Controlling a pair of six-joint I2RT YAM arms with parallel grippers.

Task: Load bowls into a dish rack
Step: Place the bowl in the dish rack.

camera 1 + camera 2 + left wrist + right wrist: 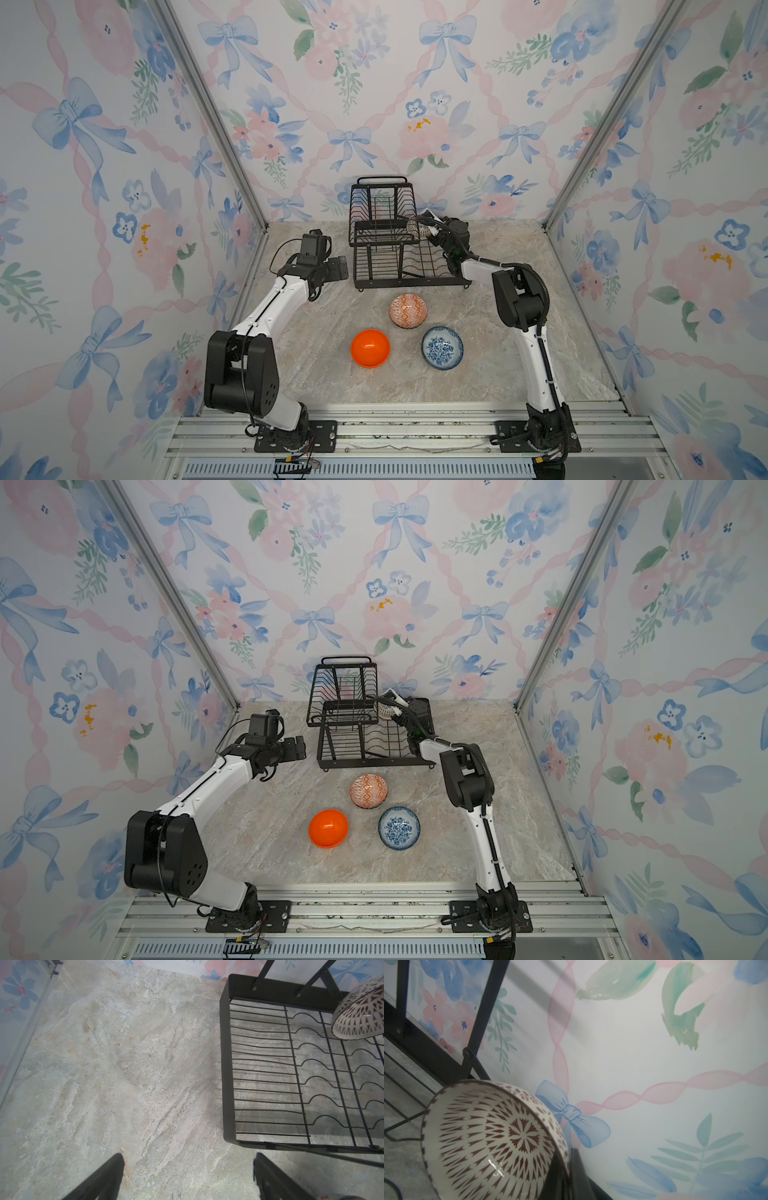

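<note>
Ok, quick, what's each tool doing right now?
Left tool: open, holding nothing.
Right tool: closed on the rim of the round white ceramic bowl with brown lattice pattern.

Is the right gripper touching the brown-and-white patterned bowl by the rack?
Touching. The right wrist view shows the right gripper with jaws pinching the rim of the patterned bowl, one inside, one outside.

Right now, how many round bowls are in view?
4. On the marble tabletop: plain orange bowl, orange-and-white geometric bowl, blue-and-white floral bowl. Right gripper holds brown-and-white patterned bowl over black wire dish rack.
</note>
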